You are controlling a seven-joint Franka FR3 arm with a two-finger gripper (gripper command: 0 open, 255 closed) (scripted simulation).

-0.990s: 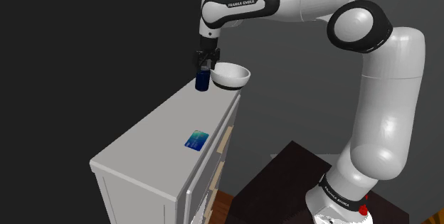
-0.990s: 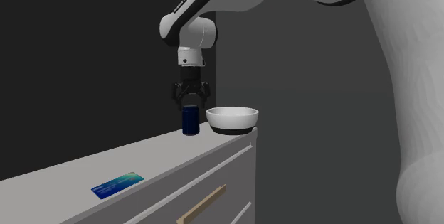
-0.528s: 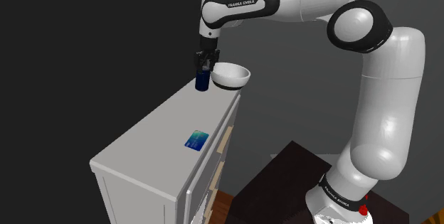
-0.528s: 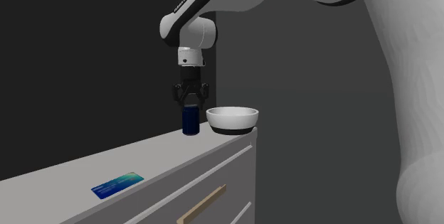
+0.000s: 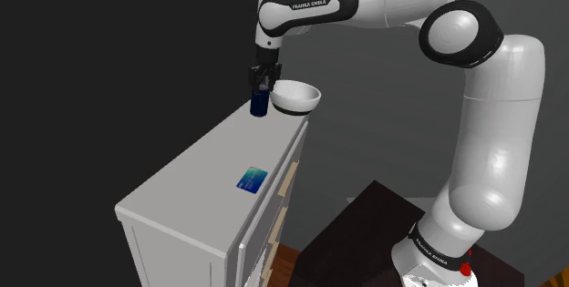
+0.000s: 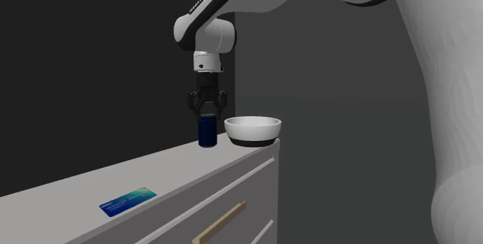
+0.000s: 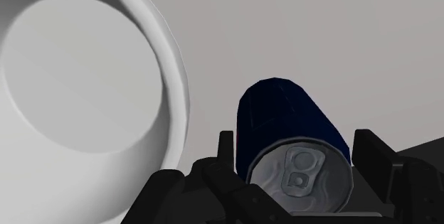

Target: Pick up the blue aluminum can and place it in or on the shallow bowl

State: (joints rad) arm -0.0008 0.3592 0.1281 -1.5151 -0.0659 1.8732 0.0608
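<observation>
At the far end of a pale drawer cabinet in the shoulder view, we see the dark blue can standing upright on the top, just beside the white bowl, which sits at the cabinet's far corner on the view's right of the can. The black gripper hangs straight down over the can, low enough to reach its upper part, while the white arm rises from the dark stand at the lower right and bends across to it. A small blue card lies flat on the top, well apart from the can and nearer the camera. From the second exterior view, we find the can upright on the cabinet's top with the gripper set down around its top. The bowl stands just to the view's right of the can with a narrow gap between them, and the card lies far down the surface, above a light drawer handle. Through the wrist view, we look onto the can's grey lid and blue side sitting inside the gripper, with the bowl's rim close beside it. We cannot tell whether the gripper is clamped on the can or only flanks it.
</observation>
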